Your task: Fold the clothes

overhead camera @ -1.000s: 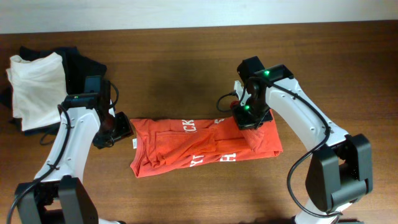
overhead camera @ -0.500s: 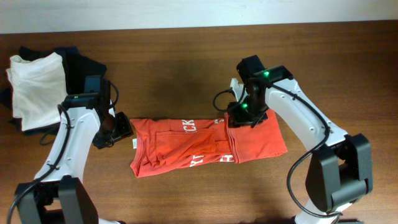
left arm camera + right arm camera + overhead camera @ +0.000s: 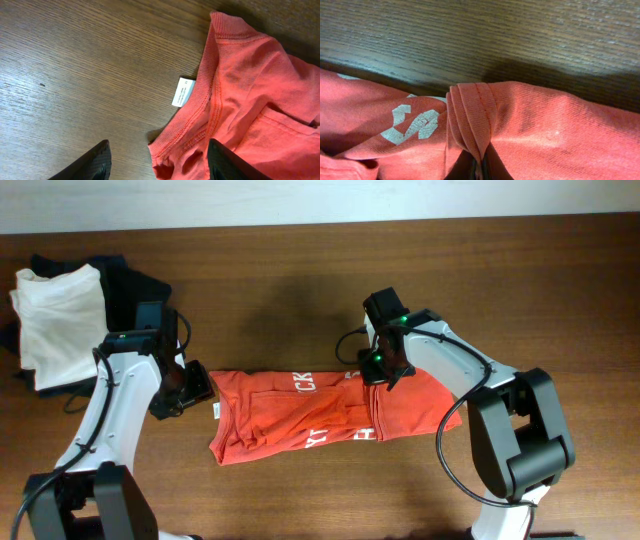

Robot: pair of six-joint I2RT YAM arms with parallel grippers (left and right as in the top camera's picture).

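Right wrist view: a bunched fold of the shirt is pinched by the right gripper; left wrist view: the left gripper is held open at the shirt's edge.

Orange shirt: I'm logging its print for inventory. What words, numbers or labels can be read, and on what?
"CK": white print on the orange T-shirt, near its upper edge, overhead.
"H": white print near its lower edge; neighbouring letters too creased to read.
Neck tag: print too small to read.
Right wrist view: cracked white letter fragments, illegible.
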